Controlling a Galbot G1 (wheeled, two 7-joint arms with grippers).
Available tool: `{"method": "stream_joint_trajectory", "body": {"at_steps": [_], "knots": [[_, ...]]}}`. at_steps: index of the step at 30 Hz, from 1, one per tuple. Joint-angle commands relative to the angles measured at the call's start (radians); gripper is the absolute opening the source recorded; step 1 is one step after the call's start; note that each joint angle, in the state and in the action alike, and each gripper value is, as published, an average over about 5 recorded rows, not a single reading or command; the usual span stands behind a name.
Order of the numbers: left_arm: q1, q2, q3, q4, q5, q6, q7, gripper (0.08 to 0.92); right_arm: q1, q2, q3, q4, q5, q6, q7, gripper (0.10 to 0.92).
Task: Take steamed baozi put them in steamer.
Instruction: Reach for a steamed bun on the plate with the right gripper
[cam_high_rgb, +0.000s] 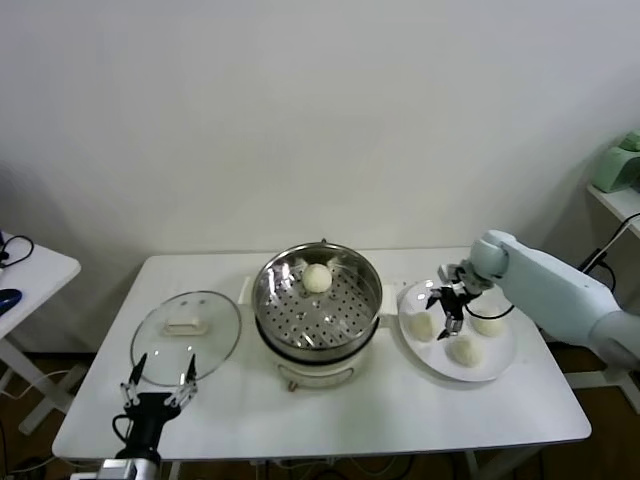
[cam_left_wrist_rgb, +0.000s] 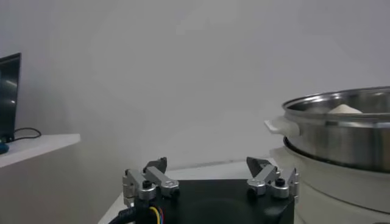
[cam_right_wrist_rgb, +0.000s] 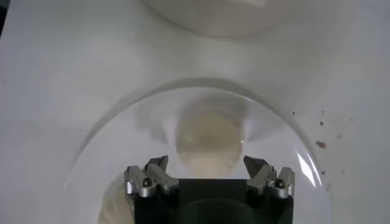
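Observation:
The steel steamer (cam_high_rgb: 318, 300) stands mid-table with one cream-white baozi (cam_high_rgb: 317, 278) on its perforated tray. On the white plate (cam_high_rgb: 500, 368) to its right lie three more baozi (cam_high_rgb: 421, 326) (cam_high_rgb: 489, 322) (cam_high_rgb: 465, 350). My right gripper (cam_high_rgb: 447, 305) hovers open just above the plate, over the bun nearest the steamer. In the right wrist view that baozi (cam_right_wrist_rgb: 207, 143) sits between and just beyond the spread fingers (cam_right_wrist_rgb: 155, 170) of the right gripper (cam_right_wrist_rgb: 208, 164), untouched. My left gripper (cam_high_rgb: 158, 385) is parked open at the front left.
A round glass lid (cam_high_rgb: 186, 330) with a white handle lies left of the steamer, just behind the left gripper. The steamer's wall (cam_left_wrist_rgb: 341, 131) fills the left wrist view's side. A small white side table (cam_high_rgb: 25, 275) stands far left, a shelf (cam_high_rgb: 620, 200) far right.

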Motion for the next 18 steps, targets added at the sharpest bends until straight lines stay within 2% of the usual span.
{"method": "stream_joint_trajectory", "body": {"at_steps": [1, 12, 18], "knots": [[0.001, 0.002, -0.002, 0.009, -0.002, -0.004, 0.001, 0.823, -0.034, 0.041, 0.036, -0.051, -0.018, 0.005, 0.014, 0.823], [0.0, 0.002, -0.002, 0.014, -0.003, -0.006, 0.0, 0.823, -0.034, 0.055, 0.038, -0.054, -0.015, -0.006, -0.005, 0.817], [0.001, 0.002, -0.002, 0.012, -0.002, -0.005, -0.001, 0.823, -0.035, 0.051, 0.038, -0.055, -0.017, -0.006, -0.004, 0.746]]}}
